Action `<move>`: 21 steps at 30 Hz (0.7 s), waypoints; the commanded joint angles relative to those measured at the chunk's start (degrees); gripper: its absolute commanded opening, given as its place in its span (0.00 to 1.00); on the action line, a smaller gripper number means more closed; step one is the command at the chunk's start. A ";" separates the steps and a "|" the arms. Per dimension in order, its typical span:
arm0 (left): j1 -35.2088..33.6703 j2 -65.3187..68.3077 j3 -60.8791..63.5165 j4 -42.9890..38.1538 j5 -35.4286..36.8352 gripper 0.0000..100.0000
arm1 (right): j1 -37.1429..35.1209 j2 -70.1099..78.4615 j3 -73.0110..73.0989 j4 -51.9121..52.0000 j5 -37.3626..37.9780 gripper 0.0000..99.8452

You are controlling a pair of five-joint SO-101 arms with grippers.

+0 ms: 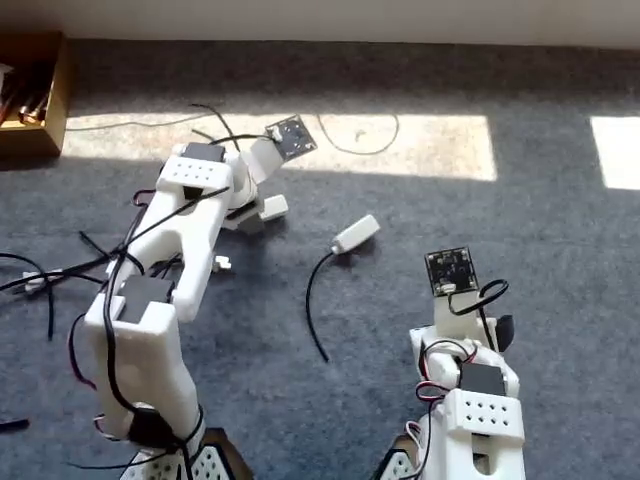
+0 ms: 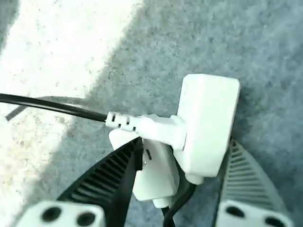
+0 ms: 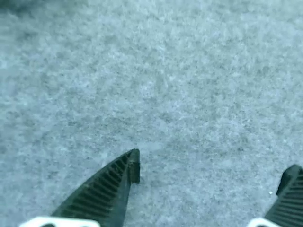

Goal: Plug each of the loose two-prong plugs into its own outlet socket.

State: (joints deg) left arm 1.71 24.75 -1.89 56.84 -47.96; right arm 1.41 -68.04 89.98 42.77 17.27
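Ribbed fingers [image 2: 113,179] of the left gripper [image 2: 185,144] are closing on white outlet socket blocks left of centre, likely to steady them, with one white plug [image 2: 156,128] seated, while the right gripper [image 3: 213,164] hangs spread over grey carpet [image 3: 165,71], right of the loose socket block.

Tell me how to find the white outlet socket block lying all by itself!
On the grey carpet, look near the sunlit patch, between the two arms. The white outlet socket block lies there, trailing a black cord; unlike the white pieces at the left gripper, nothing touches it.

Carpeted indoor room: grey carpet [image 1: 560,260], sun patches [image 1: 420,150], wooden box [image 1: 45,100].
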 commanded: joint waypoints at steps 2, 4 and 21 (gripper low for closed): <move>1.98 0.04 -1.89 5.89 -5.01 0.13 | -0.57 -0.84 -0.22 0.04 0.79 0.43; 1.98 -0.04 -4.62 8.79 -3.96 0.08 | -0.57 -0.84 -0.22 0.04 0.79 0.43; -33.45 0.75 -40.75 30.42 -1.49 0.01 | -0.57 -0.84 -0.22 0.04 0.88 0.43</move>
State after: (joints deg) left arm -21.05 25.89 -36.70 85.41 -46.11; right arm 1.41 -68.04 89.98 42.77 17.36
